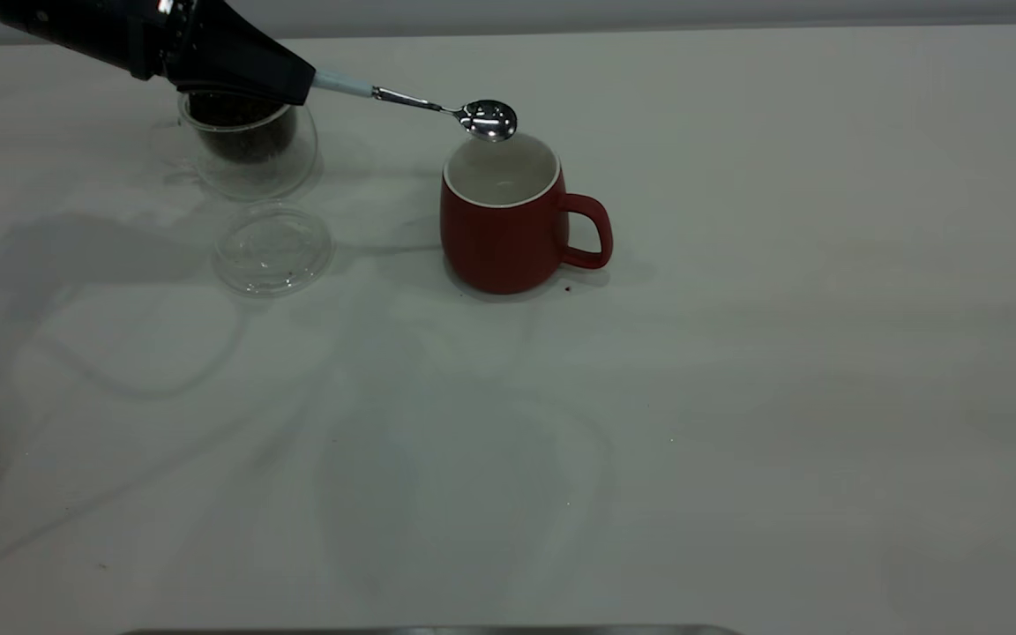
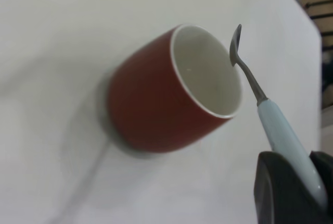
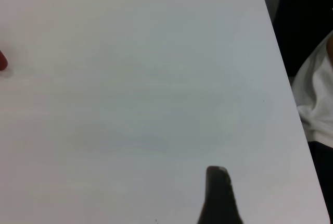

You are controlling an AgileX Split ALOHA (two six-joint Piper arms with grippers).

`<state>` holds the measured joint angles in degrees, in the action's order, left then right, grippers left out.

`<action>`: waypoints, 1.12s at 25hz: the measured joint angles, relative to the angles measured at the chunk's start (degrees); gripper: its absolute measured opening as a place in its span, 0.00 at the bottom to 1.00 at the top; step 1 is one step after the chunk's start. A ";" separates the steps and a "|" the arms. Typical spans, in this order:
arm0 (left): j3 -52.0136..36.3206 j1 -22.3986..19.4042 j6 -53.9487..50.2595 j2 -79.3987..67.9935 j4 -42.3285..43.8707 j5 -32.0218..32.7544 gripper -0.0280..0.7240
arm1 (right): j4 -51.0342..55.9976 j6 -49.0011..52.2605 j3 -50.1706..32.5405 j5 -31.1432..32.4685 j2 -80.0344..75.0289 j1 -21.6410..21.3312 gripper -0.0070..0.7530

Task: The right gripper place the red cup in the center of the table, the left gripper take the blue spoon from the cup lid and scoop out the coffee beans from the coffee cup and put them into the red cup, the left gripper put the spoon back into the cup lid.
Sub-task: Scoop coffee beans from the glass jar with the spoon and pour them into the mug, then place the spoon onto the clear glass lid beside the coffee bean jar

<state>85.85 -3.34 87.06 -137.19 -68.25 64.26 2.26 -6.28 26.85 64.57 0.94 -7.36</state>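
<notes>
Left gripper (image 1: 301, 81) clamped on blue spoon (image 1: 437, 106) (shiny metal bowl) above matte red cup (image 1: 508, 220).

Dim, even overhead light in the exterior view. Soft, broad grey shadows across the tabletop (image 1: 737, 397), darkest at left. Small bright glints on the blue spoon (image 1: 488, 117) bowl. Blurred in both wrist views; dark gripper (image 3: 218, 198) tip smeared, perhaps out of focus. Faint reflections in the cup lid (image 1: 272, 247).
</notes>
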 joint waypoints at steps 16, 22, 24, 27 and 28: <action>0.00 -14.75 -26.76 2.79 4.92 2.08 0.20 | 0.00 0.01 0.00 0.00 0.00 0.00 0.76; -5.98 -20.68 -26.07 3.38 8.79 2.00 0.20 | 0.00 0.07 0.00 0.00 0.00 0.00 0.76; -8.42 -21.95 -23.67 3.38 6.91 2.00 0.20 | 0.00 0.07 0.00 0.00 0.00 0.00 0.76; -9.39 -22.71 -21.90 3.38 4.11 1.90 0.20 | 0.00 0.07 0.00 0.00 0.00 0.00 0.76; -9.39 -22.71 -21.95 3.38 3.24 1.83 0.20 | 0.00 0.07 0.00 0.00 0.00 0.00 0.76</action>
<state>76.46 -26.05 65.11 -133.81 -65.01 66.09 2.26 -6.22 26.85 64.57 0.94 -7.36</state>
